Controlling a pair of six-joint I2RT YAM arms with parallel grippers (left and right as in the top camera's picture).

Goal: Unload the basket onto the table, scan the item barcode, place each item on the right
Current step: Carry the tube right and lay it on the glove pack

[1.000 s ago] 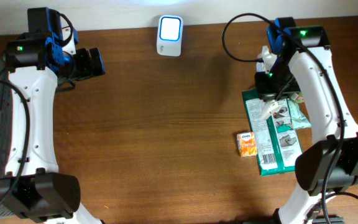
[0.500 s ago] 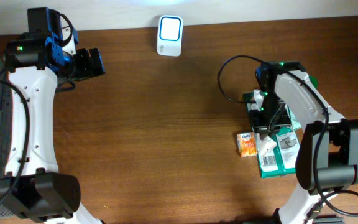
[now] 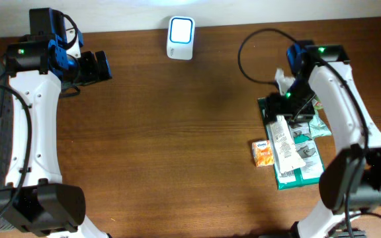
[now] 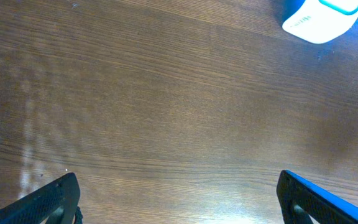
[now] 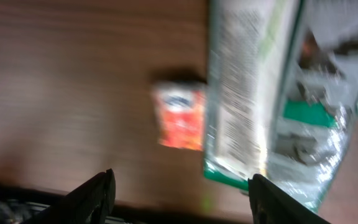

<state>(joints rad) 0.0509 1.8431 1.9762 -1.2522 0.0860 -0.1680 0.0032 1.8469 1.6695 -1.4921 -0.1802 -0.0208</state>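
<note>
Overhead, left tool (image 3: 96, 66): fingers apart, empty, at far left of desk (image 3: 177, 132), well apart from scanner (image 3: 180, 30).
Overhead, item: green packet (image 3: 303, 158) lies flat at right, orange carton (image 3: 262, 152) just beside it.
Left wrist: bare wood, scanner corner only.
Right wrist, right tool (image 5: 182, 193): fingers wide apart above green packet (image 5: 241, 93), gripping nothing.
Handling: likely light, limp, slippery film; pinch an edge.

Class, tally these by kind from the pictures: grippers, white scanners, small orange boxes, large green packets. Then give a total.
Grippers: 2 (left gripper, right gripper)
White scanner: 1
Small orange box: 1
Large green packet: 1
Total: 5
</note>
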